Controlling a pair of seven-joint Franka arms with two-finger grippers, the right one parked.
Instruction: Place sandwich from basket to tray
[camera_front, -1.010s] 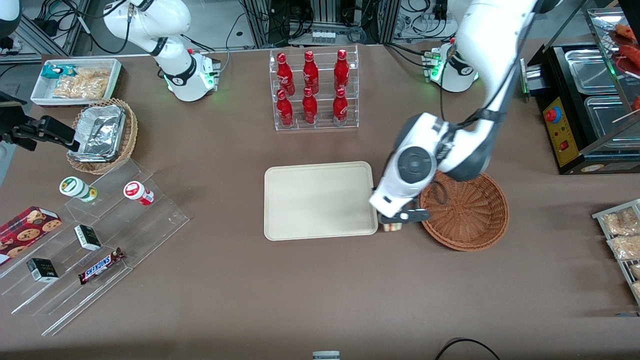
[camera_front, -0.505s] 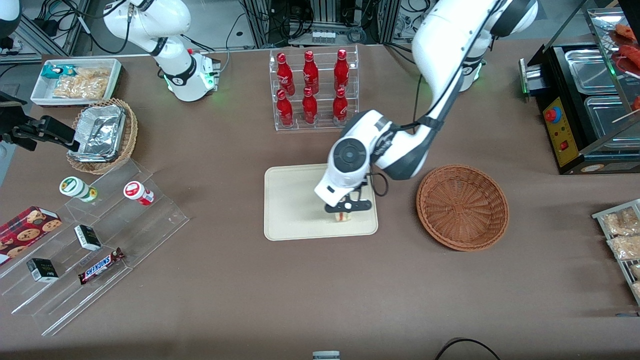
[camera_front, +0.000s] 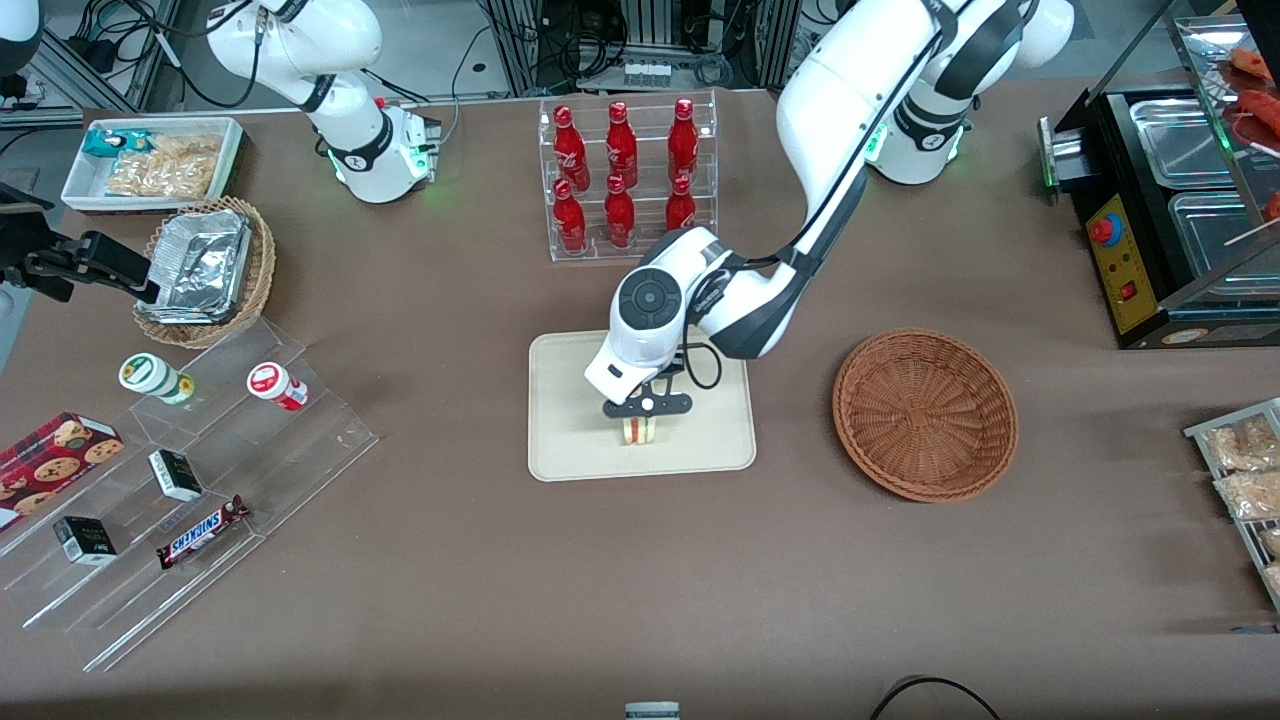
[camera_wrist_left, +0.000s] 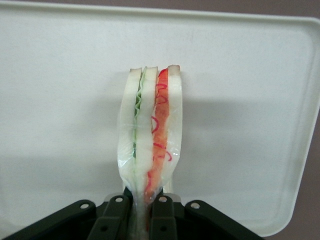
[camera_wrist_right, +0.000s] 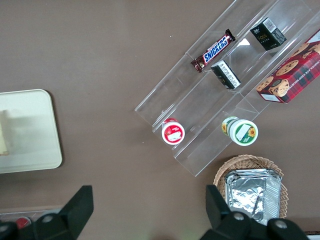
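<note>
Hanging over the tray (camera_front: 570, 455) and gripped by its thin end: the sandwich (camera_front: 640, 430), cut side showing green and red layers toward the front camera. In the wrist view, sandwich (camera_wrist_left: 150, 135) pinched narrow between the fingers (camera_wrist_left: 162, 212), wrap bulging just above the pads, so the bread is probably being squashed at that end. Gripper (camera_front: 646, 408) closed tight on the wedge, jaws nearly together, sitting at about the tray's centre, slightly toward five o'clock.

Judging whether the bottom edge is touching the tray or hovering just above it: cannot tell from these views.

Standing empty at three o'clock from the tray, well apart: the basket (camera_front: 925, 412). At twelve o'clock, near the tray's rim: a clear rack of red bottles (camera_front: 625, 175). Toward nine o'clock, toward the parked arm's end: a tiered acrylic stand (camera_front: 200, 480) with snacks.

Possible trouble from here:
- Letting go while too high, sending the upright wedge toppling or skidding on the smooth plastic toward the rim.
- Wrap clinging to a pad on opening, dragging the sandwich up or sideways during retreat.
- Pressing down too far, crushing the soft bread against the tray.
- Lifting away with a swing toward twelve o'clock, bringing the arm close to the bottles.
</note>
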